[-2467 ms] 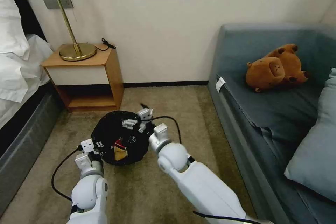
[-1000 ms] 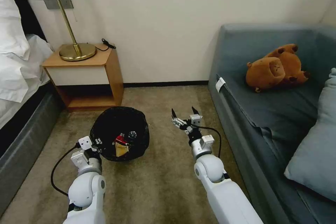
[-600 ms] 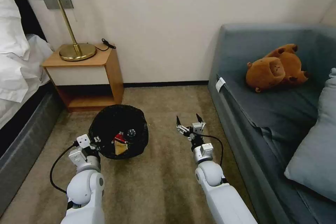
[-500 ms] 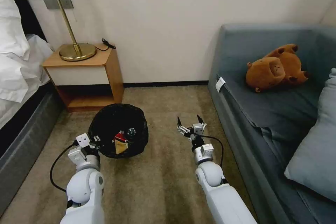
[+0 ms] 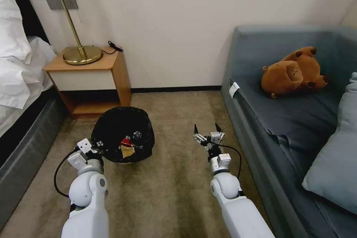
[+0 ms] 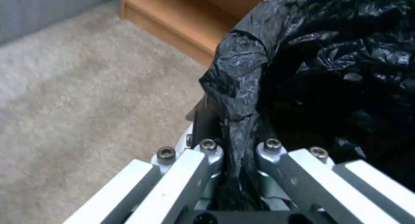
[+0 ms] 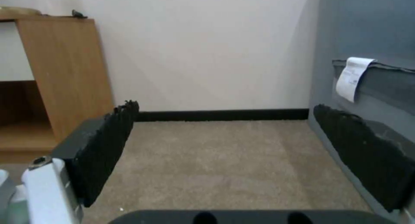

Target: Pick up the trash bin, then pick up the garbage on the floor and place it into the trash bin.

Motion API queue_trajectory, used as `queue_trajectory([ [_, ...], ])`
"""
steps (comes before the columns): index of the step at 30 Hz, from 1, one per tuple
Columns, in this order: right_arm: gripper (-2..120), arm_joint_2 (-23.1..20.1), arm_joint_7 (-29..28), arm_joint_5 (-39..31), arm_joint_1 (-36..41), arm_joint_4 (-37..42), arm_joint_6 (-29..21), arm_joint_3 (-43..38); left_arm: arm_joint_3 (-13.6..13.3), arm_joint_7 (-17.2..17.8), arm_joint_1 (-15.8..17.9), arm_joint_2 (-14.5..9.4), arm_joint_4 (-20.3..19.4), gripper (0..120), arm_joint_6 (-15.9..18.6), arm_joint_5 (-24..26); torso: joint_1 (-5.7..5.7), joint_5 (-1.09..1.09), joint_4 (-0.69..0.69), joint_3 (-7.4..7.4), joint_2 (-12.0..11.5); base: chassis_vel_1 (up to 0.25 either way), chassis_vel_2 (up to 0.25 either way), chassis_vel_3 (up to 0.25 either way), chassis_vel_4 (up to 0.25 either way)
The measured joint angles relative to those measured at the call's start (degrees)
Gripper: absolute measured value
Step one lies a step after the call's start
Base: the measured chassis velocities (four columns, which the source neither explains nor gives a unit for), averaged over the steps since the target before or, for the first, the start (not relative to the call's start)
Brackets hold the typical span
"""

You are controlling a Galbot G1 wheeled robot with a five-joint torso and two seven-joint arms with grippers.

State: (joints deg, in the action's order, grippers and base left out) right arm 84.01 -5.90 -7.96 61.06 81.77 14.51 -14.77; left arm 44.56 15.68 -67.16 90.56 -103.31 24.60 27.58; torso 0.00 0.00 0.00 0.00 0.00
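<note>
Left gripper (image 5: 97, 148) pinches the near-left rim of the trash bin (image 5: 122, 134), fingers (image 6: 207, 120) clamped on its black bag. Garbage (image 5: 128, 147) lies inside. Farther right, the right gripper (image 5: 207, 133) hovers over the floor (image 5: 174, 186) near the sofa (image 5: 297, 119), spread wide and empty.

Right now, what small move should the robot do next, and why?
Probably lift the trash bin off the floor. The left hand is shut on its black liner rim, litter already lies inside, the carpet in view shows no more litter, and the right hand hangs open and empty.
</note>
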Motion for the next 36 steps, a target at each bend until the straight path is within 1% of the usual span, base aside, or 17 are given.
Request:
queue_trajectory([
  [1,100,-0.3,0.1,0.1,0.0,0.2,0.0,0.0,0.2,1.0,0.8,-0.2,0.9,3,1.0,2.4,0.0,0.0,0.0,0.0,0.0,0.0,0.0,0.0,0.0],
  [3,100,-0.4,0.1,0.1,0.1,0.3,0.0,0.0,0.3,1.6,1.2,-0.4,1.3,3,1.5,3.5,0.0,0.0,0.0,0.0,0.0,0.0,0.0,0.0,0.0],
  [5,100,-0.5,0.5,0.1,0.2,0.5,-0.1,-0.5,0.7,3.1,2.7,-1.1,3.0,3,2.5,6.6,0.0,0.0,0.0,0.0,0.0,0.0,0.0,0.0,0.0],
  [10,100,-0.9,0.9,0.3,0.3,0.8,-0.4,-0.8,1.6,4.8,4.4,-1.6,5.5,3,3.4,9.4,0.0,0.0,0.0,0.0,0.0,0.0,0.0,0.0,0.0],
  [13,100,-1.0,1.2,0.3,0.6,1.2,-0.5,-1.3,2.6,6.4,6.3,-2.3,8.0,3,4.0,11.3,0.0,0.0,0.01,0.0,0.0,0.0,0.0,0.0,0.0],
  [16,100,-1.0,1.2,0.4,0.6,1.2,-0.5,-1.5,2.8,7.0,7.2,-2.6,9.1,3,4.1,11.8,0.0,0.0,0.0,0.0,0.0,0.0,0.0,0.0,0.0],
  [18,100,-1.0,1.3,0.4,0.8,1.4,-0.5,-1.7,3.3,7.9,9.0,-3.2,11.2,3,4.3,12.5,0.0,0.0,0.0,0.0,0.0,0.0,0.0,0.0,0.0],
  [20,100,-1.0,1.3,0.4,1.0,1.5,-0.5,-1.8,3.5,8.1,9.6,-3.4,11.8,3,4.3,12.6,0.0,0.0,0.0,0.0,0.0,0.0,0.0,0.0,0.0],
  [22,100,-1.1,1.5,0.4,1.3,1.5,-0.4,-2.1,3.9,8.6,11.5,-4.1,14.0,3,4.4,12.9,0.0,0.0,0.0,0.0,0.0,0.0,0.0,0.0,0.0],
  [23,100,-1.1,1.5,0.4,1.3,1.5,-0.4,-2.1,3.9,8.6,11.5,-4.1,14.0,3,4.4,12.9,0.0,0.0,0.0,0.0,0.0,0.0,0.0,0.0,0.0],
  [25,100,-1.1,1.6,0.4,1.8,1.8,-0.2,-2.5,4.4,8.9,13.2,-4.6,16.0,3,4.4,13.0,0.0,0.0,0.0,0.0,0.0,0.0,0.0,0.0,0.0],
  [29,100,-1.1,2.0,0.4,2.5,2.1,-0.1,-2.9,4.6,9.2,15.5,-5.5,18.8,3,3.5,13.6,0.0,0.0,0.0,0.0,0.0,0.0,0.0,0.0,0.0],
  [30,100,-1.1,2.0,0.4,2.5,2.1,-0.1,-2.9,4.6,9.2,15.5,-5.5,18.8,3,3.5,13.6,0.0,0.0,0.0,0.0,0.0,0.0,0.0,0.0,0.0],
  [32,100,-1.1,2.2,0.5,2.9,2.1,0.2,-3.2,4.6,9.5,17.6,-6.1,20.9,3,2.8,14.3,0.0,0.0,0.0,0.0,0.0,0.0,0.0,0.0,0.0],
  [33,100,-1.1,2.2,0.5,2.9,2.1,0.2,-3.2,4.6,9.5,17.6,-6.1,20.9,3,2.8,14.3,0.0,0.0,0.0,0.0,0.0,0.0,0.0,0.0,0.0],
  [35,100,-1.0,2.2,0.5,3.1,1.9,0.4,-3.4,4.8,9.7,19.4,-6.6,22.8,3,2.5,14.5,0.0,0.01,0.0,0.0,0.0,0.0,0.0,0.0,0.0],
  [36,100,-1.0,2.2,0.5,3.1,1.9,0.4,-3.4,4.8,9.7,19.4,-6.6,22.8,3,2.5,14.5,0.0,0.01,0.0,0.0,0.0,0.0,0.0,0.0,0.0],
])
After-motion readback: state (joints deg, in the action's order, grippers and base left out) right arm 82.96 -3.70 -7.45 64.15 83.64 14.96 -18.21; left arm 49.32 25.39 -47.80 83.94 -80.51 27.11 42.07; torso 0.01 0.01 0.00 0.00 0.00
